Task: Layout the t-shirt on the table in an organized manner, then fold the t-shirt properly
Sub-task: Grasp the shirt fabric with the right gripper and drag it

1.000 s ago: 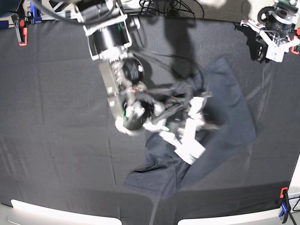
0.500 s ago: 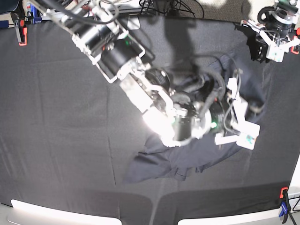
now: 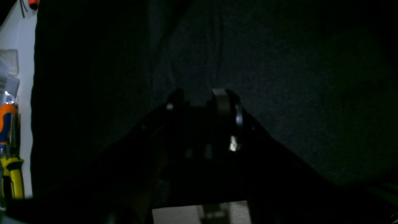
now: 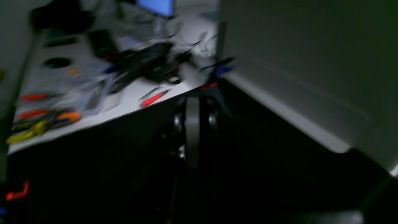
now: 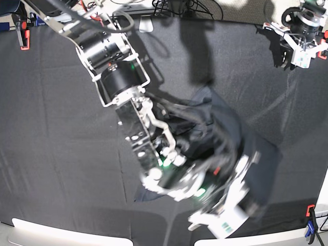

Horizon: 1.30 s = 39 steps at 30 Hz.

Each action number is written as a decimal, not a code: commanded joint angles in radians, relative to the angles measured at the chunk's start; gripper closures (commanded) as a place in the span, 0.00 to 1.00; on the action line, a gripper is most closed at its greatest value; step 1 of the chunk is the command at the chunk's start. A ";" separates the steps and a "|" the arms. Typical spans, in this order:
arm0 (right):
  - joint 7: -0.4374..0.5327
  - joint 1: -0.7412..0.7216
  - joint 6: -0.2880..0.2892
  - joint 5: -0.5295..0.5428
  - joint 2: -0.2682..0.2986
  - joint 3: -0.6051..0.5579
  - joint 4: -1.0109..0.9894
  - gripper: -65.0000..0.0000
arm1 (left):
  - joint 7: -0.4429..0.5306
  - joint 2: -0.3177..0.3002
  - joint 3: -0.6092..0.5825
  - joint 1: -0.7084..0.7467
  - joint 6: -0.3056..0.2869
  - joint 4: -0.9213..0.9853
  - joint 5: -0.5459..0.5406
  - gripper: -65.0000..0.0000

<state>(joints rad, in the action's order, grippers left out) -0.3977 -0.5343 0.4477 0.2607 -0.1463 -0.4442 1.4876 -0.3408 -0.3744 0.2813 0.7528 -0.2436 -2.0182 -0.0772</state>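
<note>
While crumpled, one t-shirt (image 5: pixel 241 138), two tools

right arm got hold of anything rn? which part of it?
Right pincer is shut with the t-shirt draped below it, apparently pinching cloth; which part of the shirt cannot be told. Left pincer holds nothing.

- Base view: overhead, straight down on the table (image 5: pixel 56 154), far enough to take in nearly the whole black cloth, both arms and the t-shirt (image 5: pixel 225 123).
- Left wrist view: mounted behind the left gripper (image 3: pixel 202 96), looking past it down at dark cloth, close, very dim; pale bench strip with tools (image 3: pixel 7 149) at frame left.
- Right wrist view: behind the right gripper (image 4: pixel 192 109), tilted toward the table edge and a cluttered bench (image 4: pixel 130 93), blurred.
- Shared: black cloth in all three; the red and blue clamp (image 4: pixel 214 77) (image 5: pixel 310 223) probably in the right wrist and base views.
</note>
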 commanded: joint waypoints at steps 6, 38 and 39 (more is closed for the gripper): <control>0.038 -0.109 -0.001 0.016 -0.011 -0.030 -0.123 1.00 | 0.023 -0.002 0.006 0.006 0.008 -0.018 -0.037 0.78; -0.135 -0.133 0.250 0.478 -0.011 -0.520 -0.307 0.63 | 0.026 0.050 0.006 -0.010 0.006 -0.018 -0.047 0.78; -0.196 -0.133 0.250 0.480 -0.011 -0.509 -0.293 0.63 | 0.026 0.050 0.006 -0.010 0.006 -0.018 -0.047 0.78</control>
<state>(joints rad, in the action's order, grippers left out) -0.6281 -0.6342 0.6926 0.7204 -0.1455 -0.9646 1.1767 -0.3382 -0.3157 0.2813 0.7368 -0.2432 -2.0182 -0.1200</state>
